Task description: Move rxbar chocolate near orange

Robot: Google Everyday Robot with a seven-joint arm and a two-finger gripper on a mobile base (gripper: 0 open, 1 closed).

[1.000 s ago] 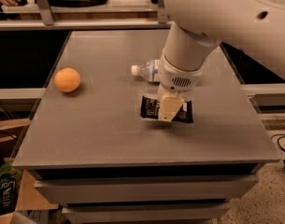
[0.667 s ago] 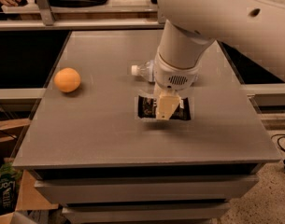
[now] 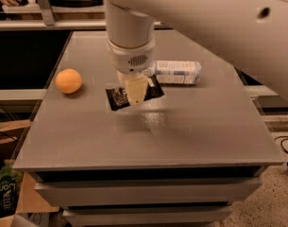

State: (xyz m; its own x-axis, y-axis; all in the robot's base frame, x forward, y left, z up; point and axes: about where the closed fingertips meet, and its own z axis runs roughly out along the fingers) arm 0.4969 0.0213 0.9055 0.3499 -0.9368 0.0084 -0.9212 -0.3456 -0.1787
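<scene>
The rxbar chocolate is a flat black-wrapped bar held across the tan fingers of my gripper. The gripper is shut on it and holds it slightly above the grey table, with a faint shadow beneath. The orange sits on the table's left side, about a hand's width left of the bar. The white arm comes down from above and hides the bar's middle.
A clear plastic bottle with a white label lies on its side just right of the gripper. The table's front edge is close below. Cardboard boxes and a can sit on the floor at lower left.
My gripper has moved left toward the orange with the bar in it and raised it off the table. The bottle now shows mostly to the right of the arm.
</scene>
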